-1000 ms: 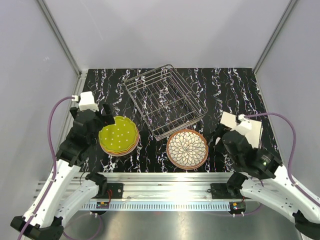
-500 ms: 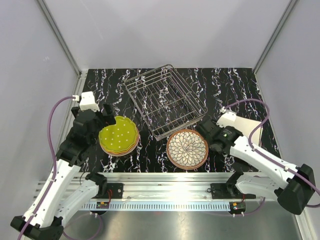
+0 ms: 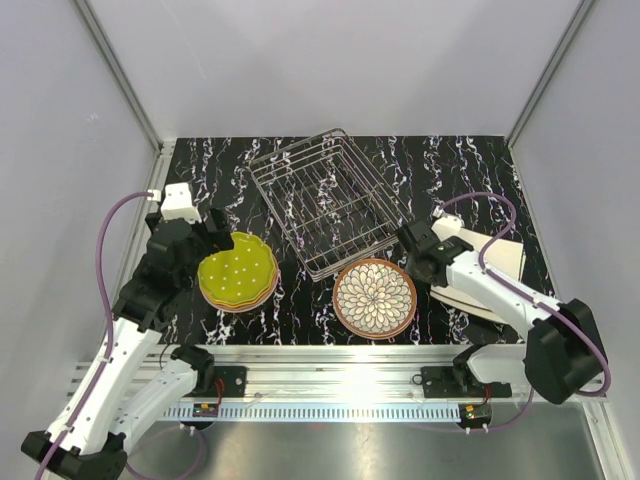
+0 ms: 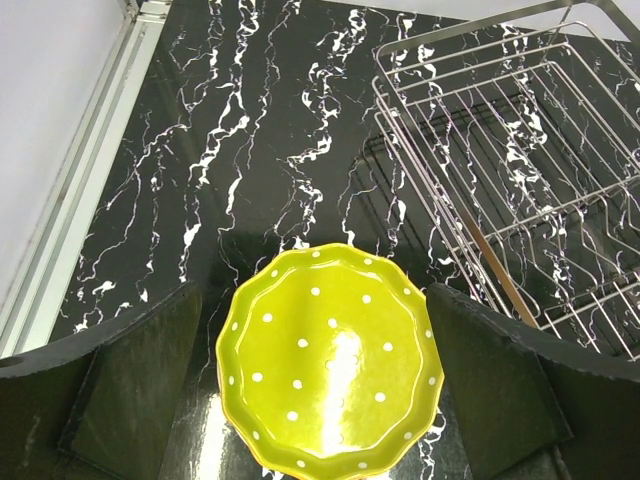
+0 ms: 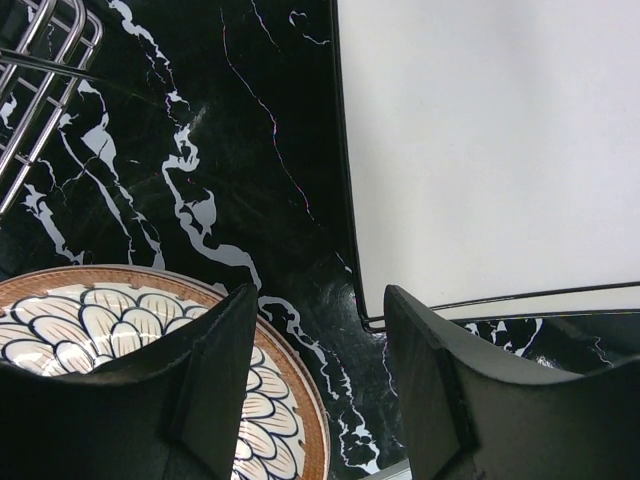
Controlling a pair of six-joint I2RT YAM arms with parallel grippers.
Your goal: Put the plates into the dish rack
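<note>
The dish rack (image 3: 333,203) sat skewed toward the back of the black marbled bench (image 3: 455,168), and every plate in view lay on the bench outside it. The lime-green scalloped plate (image 3: 238,270), dotted white, topped a short stack to the front left of the rack, with an orange rim showing beneath it. The left pincer (image 3: 212,234) hung at that plate's left edge with its jaws spread wide. In the left wrist view one finger stood on either side of the plate and neither touched it. The brown-rimmed petal plate (image 3: 374,297) lay flat just in front of the rack's near corner. The right pincer (image 5: 320,296) hovered low at that plate's right edge, its jaws partly apart and holding nothing. In its own view, bare bench showed through the gap, and its left finger overlapped the brown rim. A cream squarish plate (image 3: 503,262) lay at the right of the bench, partly hidden under the right arm.
</note>
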